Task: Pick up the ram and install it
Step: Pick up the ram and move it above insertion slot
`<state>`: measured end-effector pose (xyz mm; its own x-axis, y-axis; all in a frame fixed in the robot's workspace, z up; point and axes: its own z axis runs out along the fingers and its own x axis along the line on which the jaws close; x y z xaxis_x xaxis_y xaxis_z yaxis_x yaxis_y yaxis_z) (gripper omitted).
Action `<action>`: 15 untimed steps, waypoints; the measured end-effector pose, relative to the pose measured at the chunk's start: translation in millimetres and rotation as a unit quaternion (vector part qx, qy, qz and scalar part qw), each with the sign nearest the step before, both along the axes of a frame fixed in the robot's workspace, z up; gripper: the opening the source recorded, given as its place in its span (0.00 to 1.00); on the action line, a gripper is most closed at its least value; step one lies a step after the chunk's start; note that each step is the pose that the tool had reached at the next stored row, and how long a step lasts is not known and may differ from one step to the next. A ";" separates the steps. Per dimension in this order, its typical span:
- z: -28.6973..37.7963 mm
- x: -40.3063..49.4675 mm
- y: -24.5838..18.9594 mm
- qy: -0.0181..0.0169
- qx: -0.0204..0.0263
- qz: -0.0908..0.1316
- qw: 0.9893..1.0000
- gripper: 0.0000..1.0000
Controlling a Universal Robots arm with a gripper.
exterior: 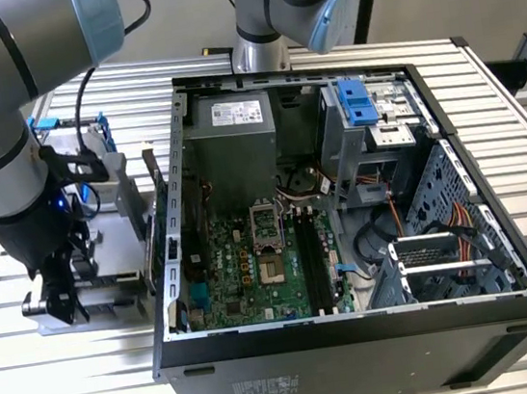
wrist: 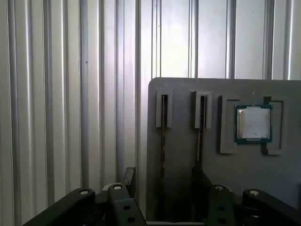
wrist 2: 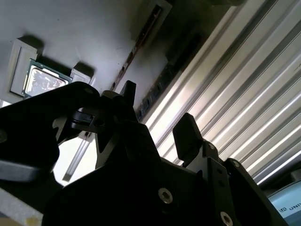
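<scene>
- Black fingers [wrist: 128, 181] of the gripper [wrist: 164, 179] sat closest to the lens in both wrist views, spread apart and clamping nothing.
- Between those parted fingers, just ahead of the tips, stood the ram [wrist: 162, 120]. It was a thin, dark, narrow stick seen edge-on, upright in a long slot with a pale grey bracket at its far end. Whether a finger touched it could not be told.
- Beside it, roughly in line with one finger, a second stick [wrist: 201, 117] of the same look stood in a parallel slot.
- Both slots were cut into a grey tray [wrist: 181, 146] under the hand. Farther out on the tray, beyond the second stick, a square silver processor chip [wrist: 254, 123] lay flat in its own recess.
- A ribbed metal table [wrist: 70, 94] ran beyond the tray's edge, on the ram's side of the hand.
- From the exterior view, the gripper [exterior: 58, 297] hung low over the tray, with the opened computer case [exterior: 361, 344] and its motherboard [exterior: 253, 266] well off to the side.
</scene>
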<state>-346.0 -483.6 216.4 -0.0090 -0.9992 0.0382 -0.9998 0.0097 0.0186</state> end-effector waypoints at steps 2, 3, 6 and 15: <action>-1.8 -0.1 -0.1 0.000 0.000 0.000 1.000 1.00; -2.7 -0.1 -0.1 0.000 0.000 -0.001 1.000 1.00; -5.1 -0.7 -0.3 0.000 0.000 -0.002 1.000 1.00; -12.4 -2.6 -0.6 0.000 0.000 -0.005 1.000 1.00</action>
